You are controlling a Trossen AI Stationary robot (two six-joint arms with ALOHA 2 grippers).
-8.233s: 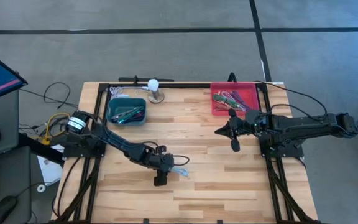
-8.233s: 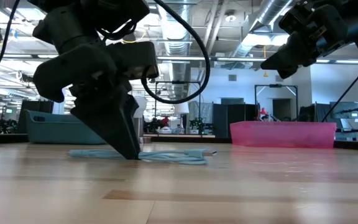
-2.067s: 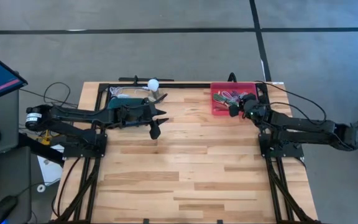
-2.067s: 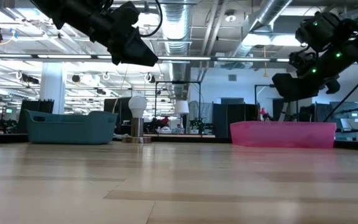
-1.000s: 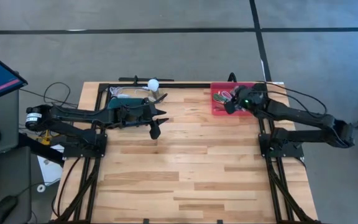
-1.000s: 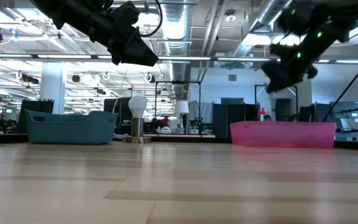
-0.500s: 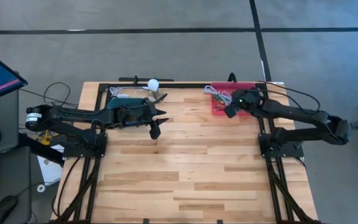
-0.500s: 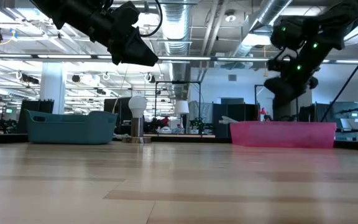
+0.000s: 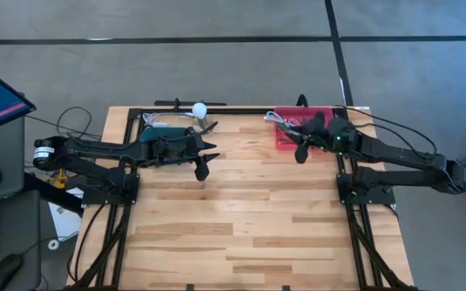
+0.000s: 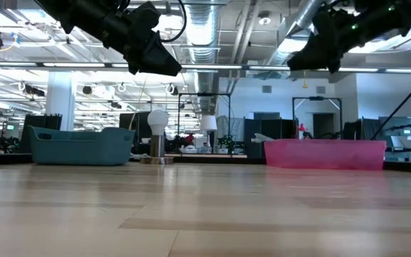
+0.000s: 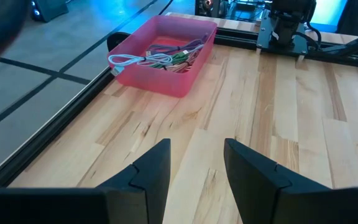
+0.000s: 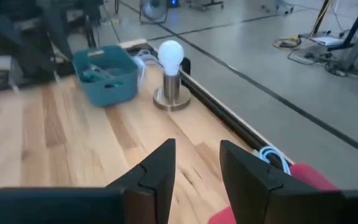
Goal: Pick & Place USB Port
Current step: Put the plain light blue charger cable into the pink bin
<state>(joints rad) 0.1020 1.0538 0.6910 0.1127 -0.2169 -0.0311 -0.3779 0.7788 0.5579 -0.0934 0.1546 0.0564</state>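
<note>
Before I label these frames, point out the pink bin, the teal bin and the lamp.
pink bin (image 11: 185, 79): left wrist view, near side wall.
teal bin (image 12: 114, 88): right wrist view, front wall.
lamp (image 12: 171, 55): right wrist view, white bulb.

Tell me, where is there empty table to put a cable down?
The wide bare wood in the table's middle and front. The back edge is crowded: teal bin, lamp, pink tray of cables, and both grippers, left and right.

No readable text, label or number appears, as far as visible.
</note>
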